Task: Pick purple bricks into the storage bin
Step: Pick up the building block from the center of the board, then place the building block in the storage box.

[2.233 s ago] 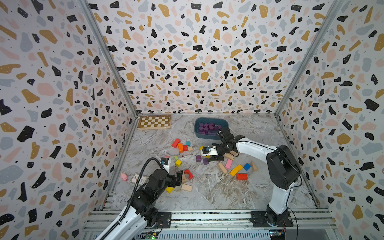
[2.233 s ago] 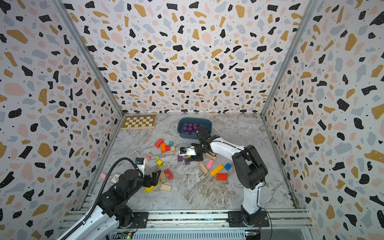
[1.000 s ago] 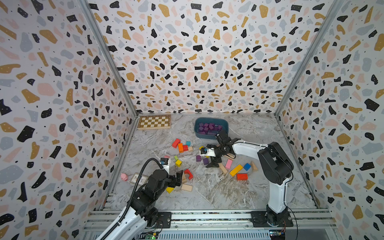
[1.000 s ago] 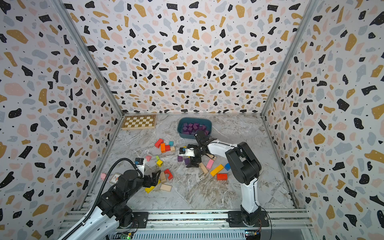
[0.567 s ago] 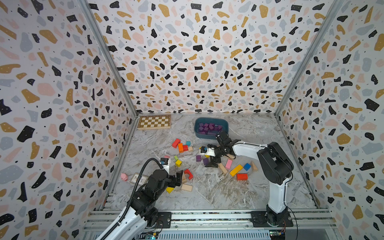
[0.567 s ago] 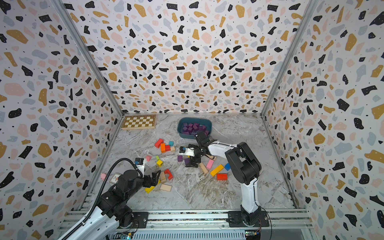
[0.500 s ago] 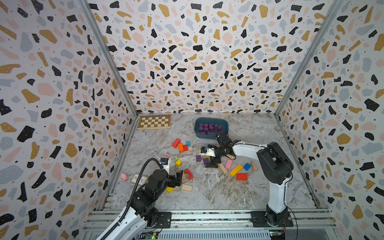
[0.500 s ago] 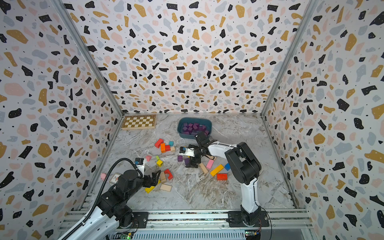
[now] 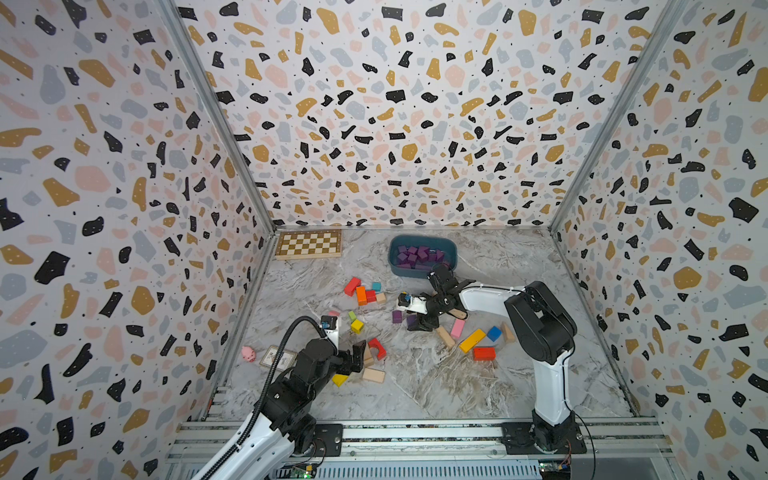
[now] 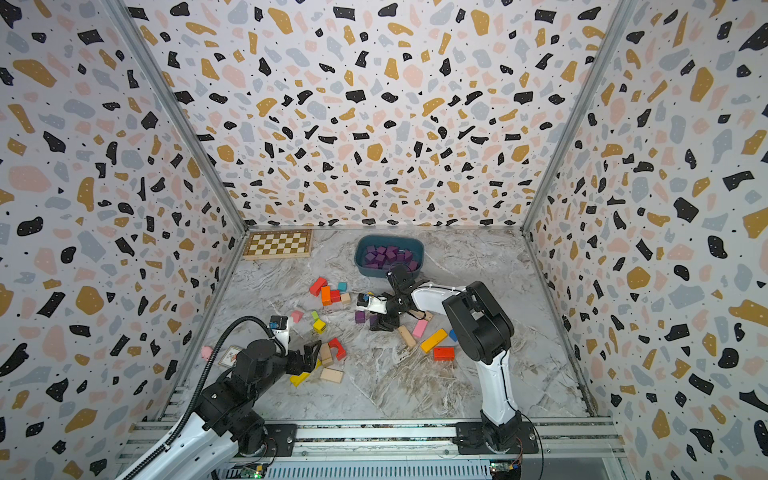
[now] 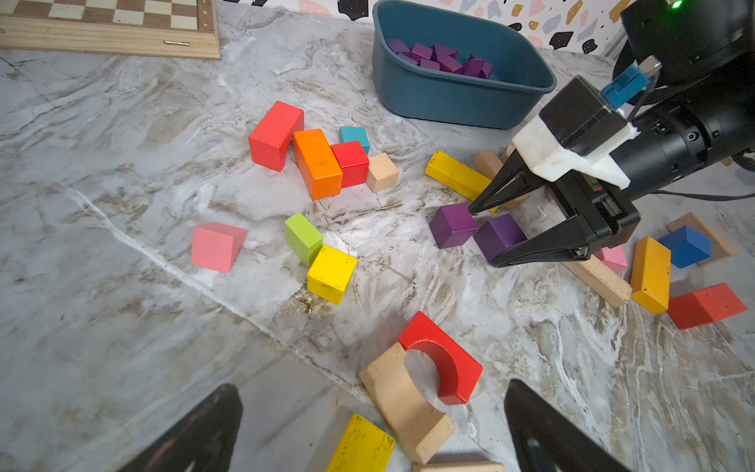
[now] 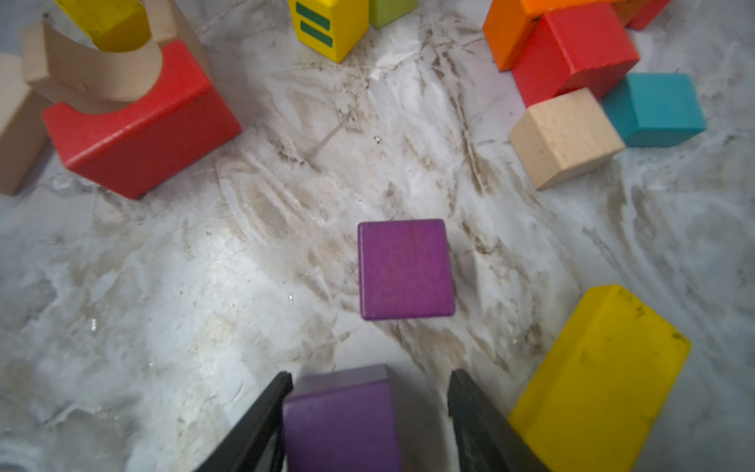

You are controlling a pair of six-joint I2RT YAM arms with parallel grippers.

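While the right end effector (image 12: 369,376) is reaching low over the marbled worktop (image 9: 415,386), its two black fingers are straddling a purple brick (image 12: 343,425) with the jaws standing roughly halfway apart. One finger (image 12: 261,425) is touching the brick's side and the opposite finger (image 12: 478,425) is standing off it with a narrow gap showing, so the brick is resting on the worktop between them rather than being clamped. Just ahead of the fingertips, a second purple cube (image 12: 404,269) is sitting flat and clear of both fingers, and in the left wrist view this cube (image 11: 451,224) is lying just beside the straddled brick (image 11: 498,239). Just outside the free finger, a yellow block (image 12: 600,376) is lying close alongside. Farther ahead of the fingertips, a tan cube (image 12: 568,135) and a teal cube (image 12: 657,108) are sitting against each other. Behind this end effector, past its wrist and toward the back wall, the storage bin (image 9: 422,272) is standing well apart from the fingers, and a heap of purple bricks (image 9: 417,254) is lying inside it. The left end effector (image 9: 357,357) is hovering near the front of the worktop, well apart from the right one, with its jaws spread wide and gripping nothing. Just ahead of its fingertips, a red arch (image 11: 445,359) and a tan arch (image 11: 400,404) are lying nested together.
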